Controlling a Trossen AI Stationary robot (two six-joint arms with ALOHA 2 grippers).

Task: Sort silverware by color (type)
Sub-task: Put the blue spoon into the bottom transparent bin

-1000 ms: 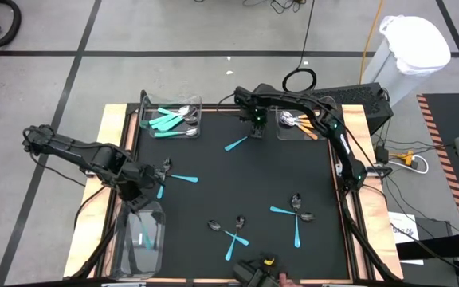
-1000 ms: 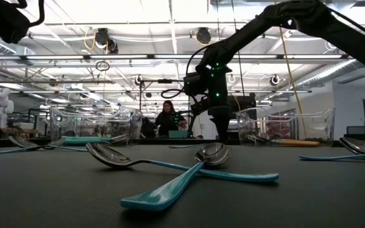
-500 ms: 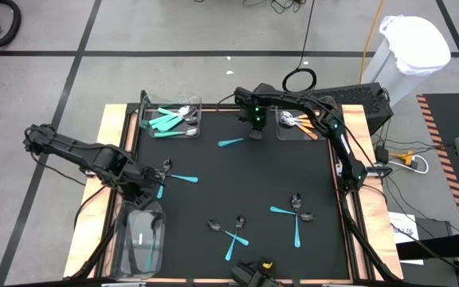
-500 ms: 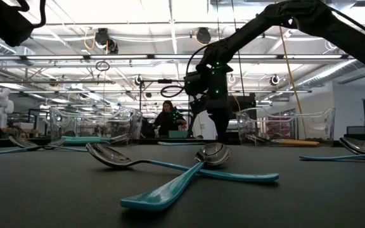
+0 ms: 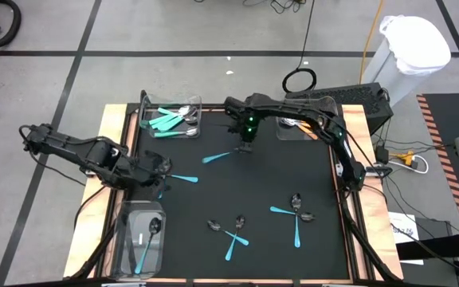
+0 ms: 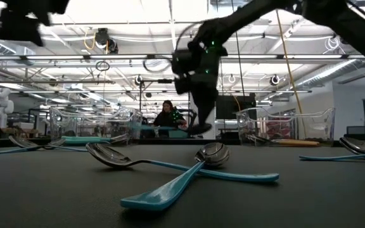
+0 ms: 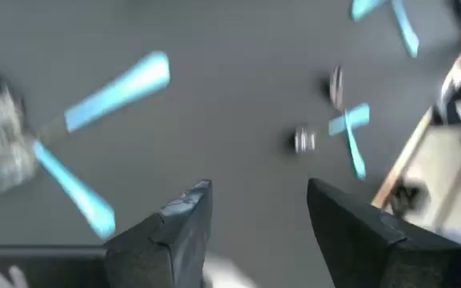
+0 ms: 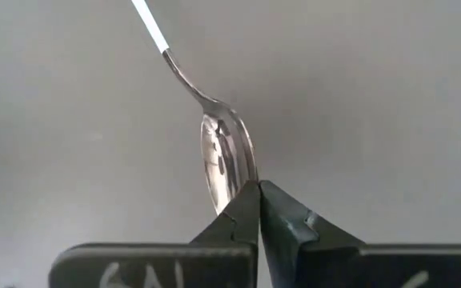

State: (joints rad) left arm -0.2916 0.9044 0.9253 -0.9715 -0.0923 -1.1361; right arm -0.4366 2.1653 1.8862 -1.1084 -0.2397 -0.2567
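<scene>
Near the table's far edge, the right tool (image 5: 244, 146) pinches a teal spoon (image 5: 216, 156) by its bowl, handle trailing toward the bin of teal cutlery (image 5: 171, 117); the left tool (image 5: 159, 165) stands spread.

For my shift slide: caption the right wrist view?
Right gripper shut on the bowl tip of a teal-handled spoon above the dark mat.

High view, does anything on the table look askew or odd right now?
Yes. Near the front edge, two teal-handled spoons lie crossed over each other on the black mat, and a second such pair sits crossed to their right. The right gripper pinches another teal-handled spoon by the rim of its bowl, not its handle.
</scene>
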